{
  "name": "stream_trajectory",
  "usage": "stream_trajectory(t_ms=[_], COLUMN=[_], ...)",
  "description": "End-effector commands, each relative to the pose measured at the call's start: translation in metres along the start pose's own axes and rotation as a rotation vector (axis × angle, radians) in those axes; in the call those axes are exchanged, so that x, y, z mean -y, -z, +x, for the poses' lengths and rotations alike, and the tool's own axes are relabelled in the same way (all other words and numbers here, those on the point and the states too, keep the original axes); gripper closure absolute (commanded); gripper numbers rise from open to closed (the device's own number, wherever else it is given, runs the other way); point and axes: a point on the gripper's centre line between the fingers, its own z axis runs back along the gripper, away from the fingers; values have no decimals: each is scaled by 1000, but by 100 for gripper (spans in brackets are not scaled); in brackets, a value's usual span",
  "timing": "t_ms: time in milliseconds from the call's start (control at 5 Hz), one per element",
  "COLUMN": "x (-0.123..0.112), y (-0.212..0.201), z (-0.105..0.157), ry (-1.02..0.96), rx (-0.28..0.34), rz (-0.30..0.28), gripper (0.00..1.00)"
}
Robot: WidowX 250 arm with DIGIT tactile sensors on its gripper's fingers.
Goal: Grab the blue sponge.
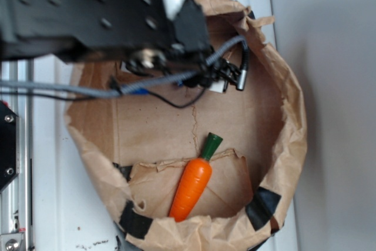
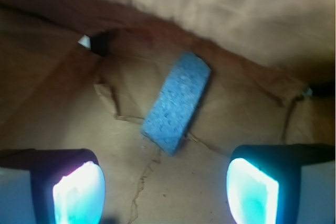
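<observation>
The blue sponge [image 2: 177, 102], a light-blue porous block, lies tilted on the brown paper floor of the bin in the wrist view. It sits just ahead of my gripper [image 2: 165, 187], roughly centred between the fingers and apart from both. The jaws stand wide open with only bare paper between the glowing pads [image 2: 79, 192]. In the exterior view my gripper [image 1: 231, 77] hangs low at the back of the bin. The arm hides most of the sponge there, and only a blue sliver [image 1: 138, 91] shows under the cable.
An orange toy carrot [image 1: 192, 186] with a green top lies at the front of the paper-lined bin [image 1: 291, 139]. Crumpled paper walls rise all round. A grey cable [image 1: 88, 90] runs across the back left.
</observation>
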Motion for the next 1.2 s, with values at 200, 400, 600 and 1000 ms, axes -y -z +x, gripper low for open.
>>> stream_trajectory(t_ms=[200, 400, 600, 1000], x=[-9, -10, -12, -16], y=[-9, 14, 29, 38], z=[24, 30, 36, 56], ry=[-117, -133, -136, -146], rx=[-8, 11, 47, 56], rz=[-21, -26, -5, 1], gripper=[0, 0, 0, 0])
